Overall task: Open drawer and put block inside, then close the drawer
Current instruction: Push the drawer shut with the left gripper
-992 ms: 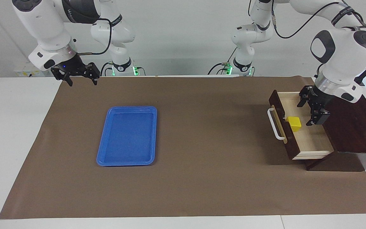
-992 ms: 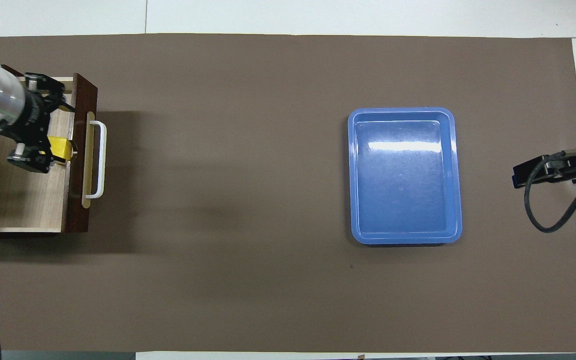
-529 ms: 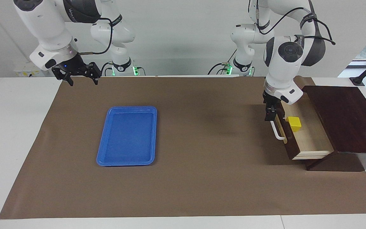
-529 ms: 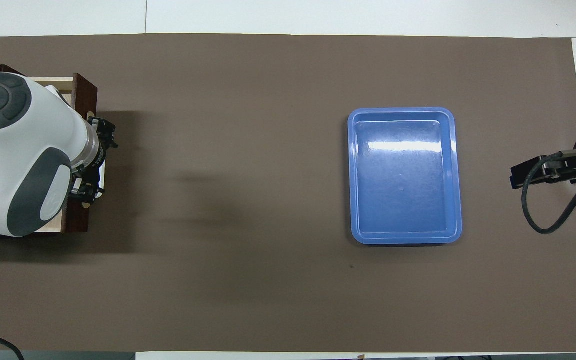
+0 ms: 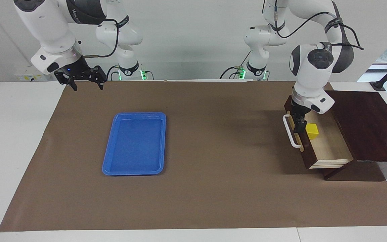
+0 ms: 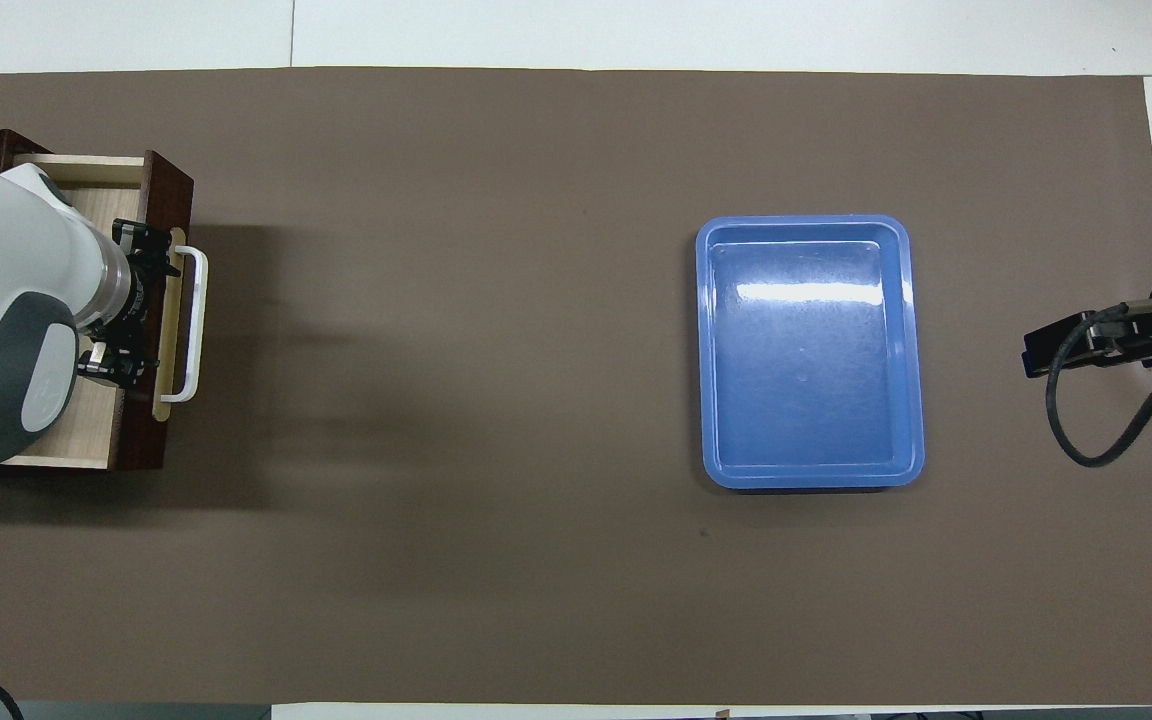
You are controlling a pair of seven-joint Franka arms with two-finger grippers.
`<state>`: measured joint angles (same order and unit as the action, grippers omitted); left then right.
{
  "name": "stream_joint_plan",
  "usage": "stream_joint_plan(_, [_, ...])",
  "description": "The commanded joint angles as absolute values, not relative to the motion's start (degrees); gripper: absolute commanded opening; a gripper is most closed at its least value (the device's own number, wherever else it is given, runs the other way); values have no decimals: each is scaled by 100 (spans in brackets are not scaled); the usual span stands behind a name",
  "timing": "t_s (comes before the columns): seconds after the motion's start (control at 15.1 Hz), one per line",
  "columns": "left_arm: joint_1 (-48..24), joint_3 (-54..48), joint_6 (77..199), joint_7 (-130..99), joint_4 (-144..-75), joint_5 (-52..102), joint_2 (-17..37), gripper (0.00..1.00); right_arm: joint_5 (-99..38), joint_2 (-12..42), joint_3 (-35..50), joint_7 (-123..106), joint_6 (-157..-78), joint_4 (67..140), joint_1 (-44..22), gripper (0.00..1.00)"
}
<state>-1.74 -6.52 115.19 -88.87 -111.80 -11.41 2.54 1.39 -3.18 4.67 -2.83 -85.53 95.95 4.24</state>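
Observation:
The drawer [image 5: 331, 148] of the dark brown box [image 5: 368, 127] stands pulled out at the left arm's end of the table. The yellow block [image 5: 312, 130] lies inside it, close to the front panel. My left gripper [image 5: 299, 123] points down, open, at the top edge of the drawer front, between the white handle [image 5: 291, 134] and the block. Whether it touches the panel I cannot tell. In the overhead view the left gripper [image 6: 136, 305] and its arm hide the block, and the drawer front [image 6: 168, 190] and the handle [image 6: 198, 320] show. My right gripper [image 5: 86, 86] waits open above the table at its own end.
A blue plastic tray [image 5: 139, 114] lies on the brown mat toward the right arm's end, also in the overhead view as the tray [image 6: 806, 222]. The right gripper [image 6: 1046, 355] and its cable show beside that tray. The box reaches the table's edge.
The left gripper swung out over the handle, then came back and down to the drawer front's top edge. Block, drawer and right arm stayed put.

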Motion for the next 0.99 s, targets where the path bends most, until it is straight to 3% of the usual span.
stream_joint_plan(0.0, [-18,-659,11865,-8684,-11294,-1230,219,100,158,-413,501,-431,-8534,9668,510,100])
stream_joint_plan(0.93, [1054,-624,12252,-7409,-11276,-1230,264,100,158,-413,510,-431,-8534,9668,510,100])
